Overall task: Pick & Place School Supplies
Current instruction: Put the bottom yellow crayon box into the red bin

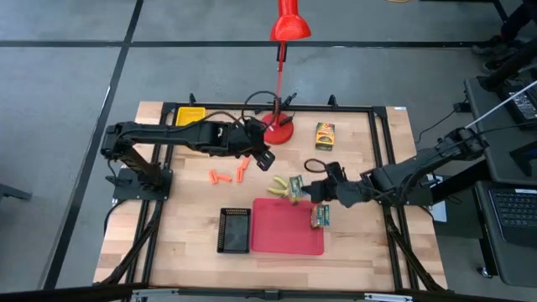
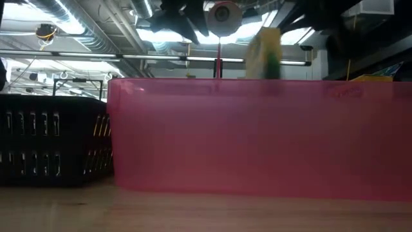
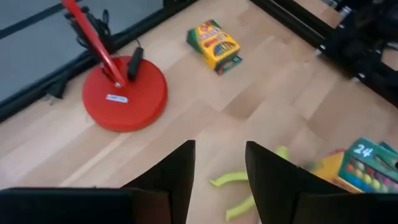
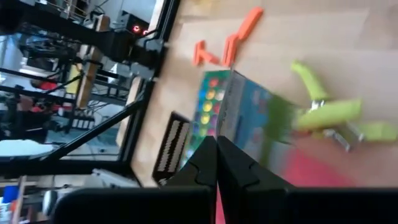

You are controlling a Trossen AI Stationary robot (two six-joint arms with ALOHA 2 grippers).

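My right gripper [image 1: 309, 191] is shut on a yellow-green crayon box [image 1: 296, 188], held over the far edge of the red tray; the low view shows the box [image 2: 265, 51] above the tray wall. A second crayon box [image 1: 325, 134] lies flat near the table's far right. A third [image 1: 320, 216] rests on the red tray's right edge. The yellow-green scissors-like tool [image 1: 279, 184] lies just left of the held box. Orange sticks [image 1: 231, 174] lie left of centre. My left gripper [image 1: 267, 159] is open, hovering near the lamp base, above the tool [image 3: 233, 180]. My right gripper pinches the crayon box between its two fingers at the end nearest the wrist [image 4: 227, 127], coming from the table's right side. The box [image 4: 242, 106] reaches out beyond the fingertips. It is lifted clear of the table and the tray.
The red desk lamp's base [image 1: 279, 130] stands close beside my left gripper, its stem rising over the far edge. A red tray [image 1: 287, 231] and a black tray [image 1: 234, 230] sit at the near middle, and a yellow tray [image 1: 190, 115] at the far left.
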